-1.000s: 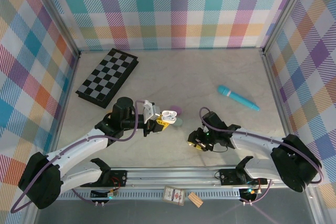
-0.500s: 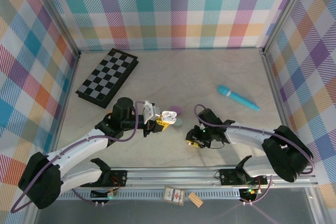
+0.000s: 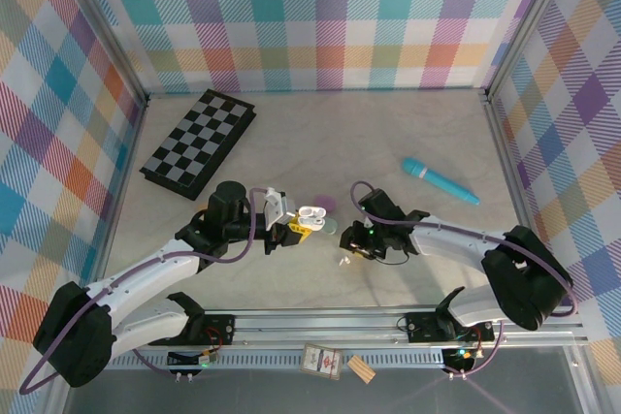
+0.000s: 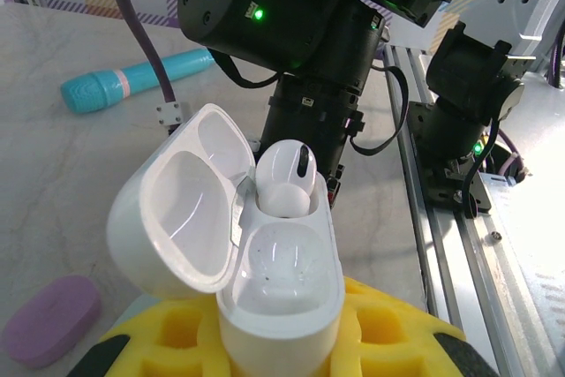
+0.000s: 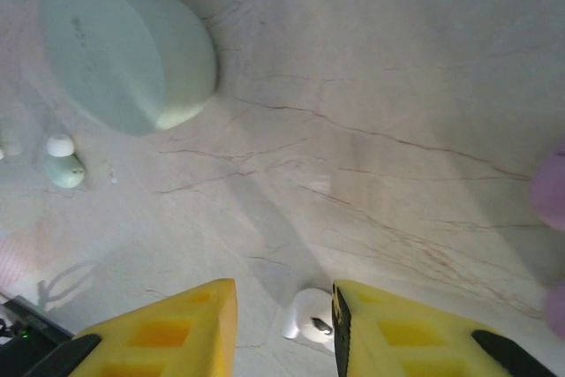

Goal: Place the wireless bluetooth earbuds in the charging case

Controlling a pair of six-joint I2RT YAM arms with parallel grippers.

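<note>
Near the middle of the desk (image 3: 408,133), the left fingers (image 3: 298,229) are clamped on the lower half of a white charging case (image 4: 282,284). They hold it upright with its lid (image 4: 177,218) swung open to one side. A white earbud (image 4: 287,169) already sits in the far socket of the case, dark tip up. The near socket is bare (its glossy hollow catches the light).

Just beyond the case, the right fingers (image 3: 351,241) point down close to the desk and stand apart. A loose earbud (image 5: 309,317) lies on the desk between them, nearer one yellow finger than the other. From the wrist view I cannot tell whether that finger touches it.

Farther off in the same view a pale green case (image 5: 132,55) rests on the desk. Beside it are a small white earbud (image 5: 60,145) and a pale green earbud (image 5: 66,171), touching or nearly so. A purple case (image 4: 48,320) lies near the left fingers. A turquoise stick (image 3: 441,182) lies well apart on the right, and a folded checkerboard (image 3: 199,138) sits at the far left.
</note>
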